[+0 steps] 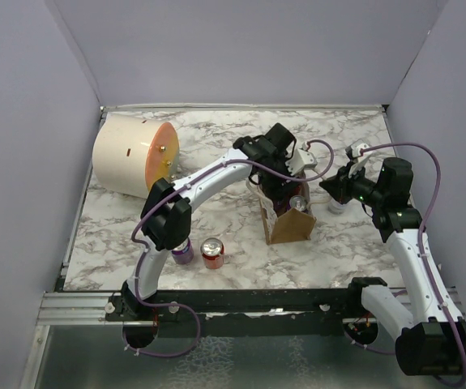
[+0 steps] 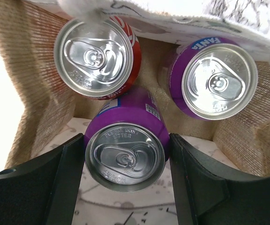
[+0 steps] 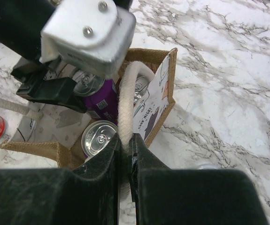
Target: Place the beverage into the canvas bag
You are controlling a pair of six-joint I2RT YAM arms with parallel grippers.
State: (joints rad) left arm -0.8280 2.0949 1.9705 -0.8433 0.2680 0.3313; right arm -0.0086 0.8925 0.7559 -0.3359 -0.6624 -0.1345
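Purple can (image 2: 125,157): held upright between the left jaws, within the opening of the canvas bag (image 1: 291,228).
Left jaws: clamped on the purple can's sides.
Right jaws: pinched on the bag's white handle (image 3: 127,93).
Bag contents: a red can (image 2: 95,56) and a second purple can (image 2: 214,79) are seen just beside the held one.
Table (image 1: 216,134): the bag is stood on it.

I see my marble table (image 1: 216,138) bearing a cream cylinder (image 1: 131,156) far left, canvas bag (image 1: 291,228) centre, and a purple can (image 1: 183,253) and red can (image 1: 212,254) near left.

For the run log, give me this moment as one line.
left jaws: shut on purple can, at mouth of canvas bag | right jaws: shut on bag handle | inside bag: red can, Fanta can
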